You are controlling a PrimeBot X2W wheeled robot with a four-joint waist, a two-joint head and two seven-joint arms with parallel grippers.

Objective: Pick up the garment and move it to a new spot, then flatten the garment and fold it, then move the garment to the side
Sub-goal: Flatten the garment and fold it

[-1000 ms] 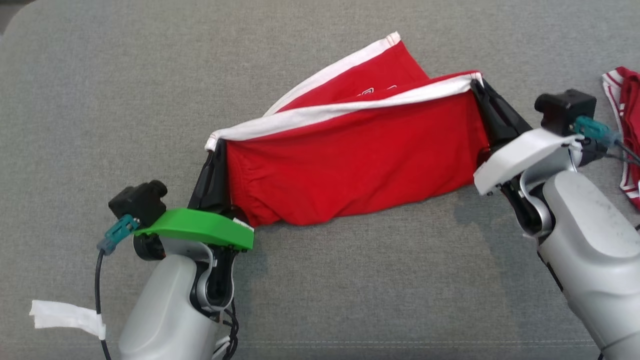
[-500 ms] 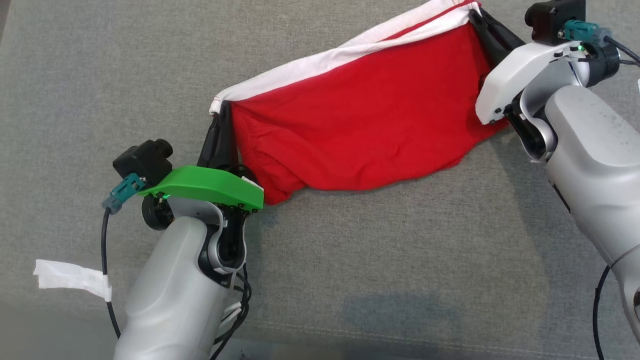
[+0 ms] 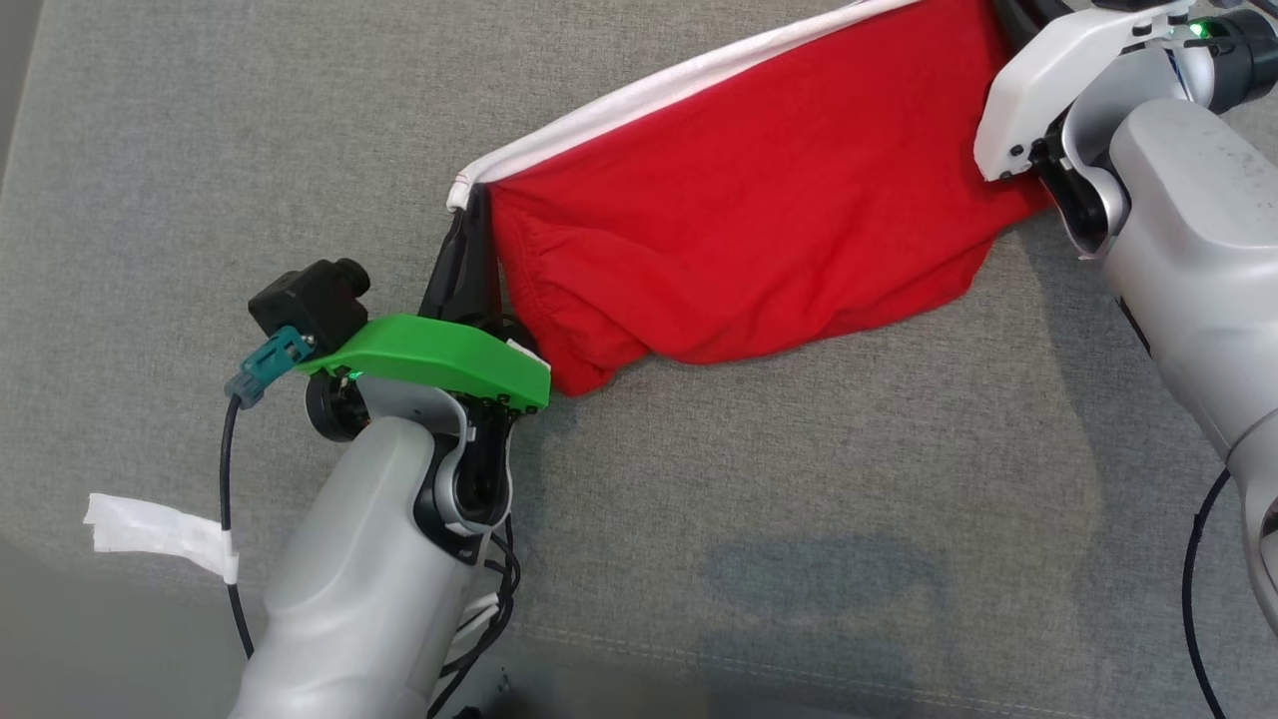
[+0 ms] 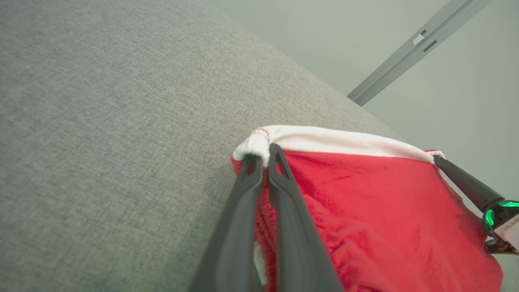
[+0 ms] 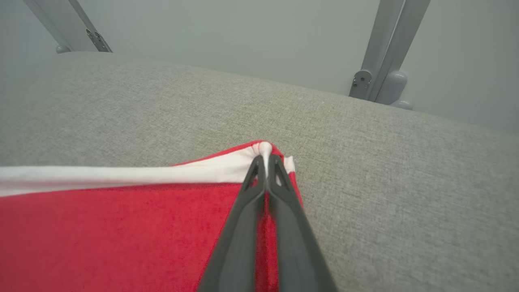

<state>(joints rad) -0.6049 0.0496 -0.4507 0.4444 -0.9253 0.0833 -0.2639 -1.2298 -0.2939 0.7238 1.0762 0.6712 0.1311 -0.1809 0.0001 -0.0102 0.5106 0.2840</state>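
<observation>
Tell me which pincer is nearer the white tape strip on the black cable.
Left. The left pincer, shut on the red cloth garment, sits up-right of the white tape strip; the right pincer clamps the garment's far end, much farther off.

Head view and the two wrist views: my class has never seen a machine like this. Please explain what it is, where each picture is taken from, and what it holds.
This is a wheeled robot with two arms. The wide picture comes from a camera on its head, looking down at a grey fabric surface. The other two come from cameras on its wrists, each looking along that arm's two dark fingers. The left end effector is shut on one end of the white band of a red garment; the right end effector is shut on the other end. The garment hangs stretched between them.
</observation>
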